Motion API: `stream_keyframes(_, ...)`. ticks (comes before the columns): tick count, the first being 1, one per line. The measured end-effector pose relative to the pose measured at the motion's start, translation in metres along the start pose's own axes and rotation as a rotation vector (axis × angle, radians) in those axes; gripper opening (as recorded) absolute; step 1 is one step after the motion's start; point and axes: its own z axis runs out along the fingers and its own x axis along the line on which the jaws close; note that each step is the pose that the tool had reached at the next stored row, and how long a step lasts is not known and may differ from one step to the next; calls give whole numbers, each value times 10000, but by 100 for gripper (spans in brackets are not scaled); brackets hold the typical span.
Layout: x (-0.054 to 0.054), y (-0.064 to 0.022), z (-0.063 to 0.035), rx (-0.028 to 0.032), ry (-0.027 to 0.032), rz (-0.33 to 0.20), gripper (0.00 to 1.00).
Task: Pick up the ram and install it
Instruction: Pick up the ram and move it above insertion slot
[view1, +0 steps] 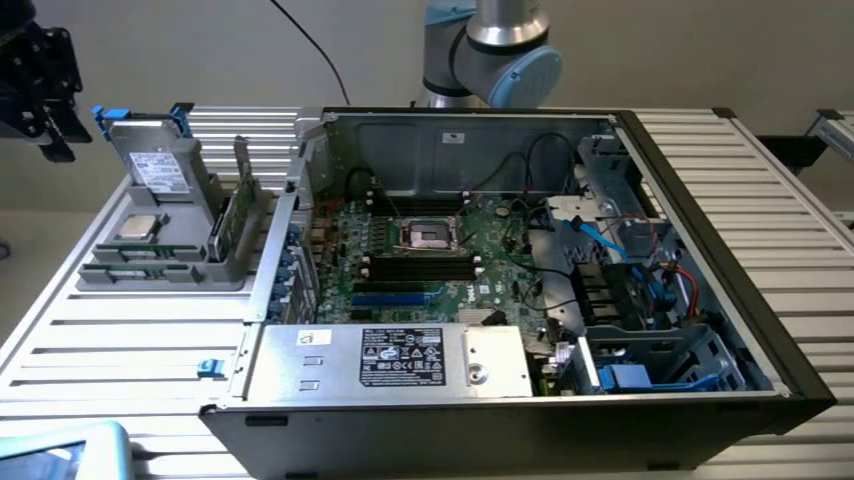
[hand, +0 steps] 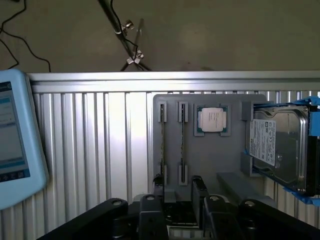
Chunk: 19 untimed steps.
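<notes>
The gripper hangs over the near end of a grey holder. Its black fingers are parted and grasp nothing.

Two sticks of ram stand on their long edges in parallel slots of the holder: the ram stick beside the processor and the outer ram stick. From the wrist camera each shows as a thin line, edge-on. Their long axes run from the holder's end under the fingers straight toward the table's outer rail. The stick beside the processor lies roughly midway between the two fingers, though apart from them.

Beyond the sticks a square silver processor sits flat in its recess. A hard drive with a white label and blue brackets sits at the holder's other side. The holder rests on a slatted aluminium table, and a light-blue tablet lies well apart from it.

In the exterior view an open computer case comes first, with its silver power supply along the near wall. Behind that lies the green motherboard. Its black memory slots run across the view just in front of the processor socket. They lie parallel to the ram, which also runs across the view in the holder at the exterior view's left, outside the case. The gripper hangs high at the far left of that view, above the holder. The arm's base rises behind the case.
</notes>
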Motion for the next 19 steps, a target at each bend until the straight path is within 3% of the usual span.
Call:
stream_keyframes(1,-1,-1,6,2,10,-1,36)
stream_keyframes(2,-3,-2,16,3,42,3,43)
stream_keyframes(6,-7,-49,73,4,153,-6,43)
stream_keyframes(19,-1,-69,308,4,163,-10,43)
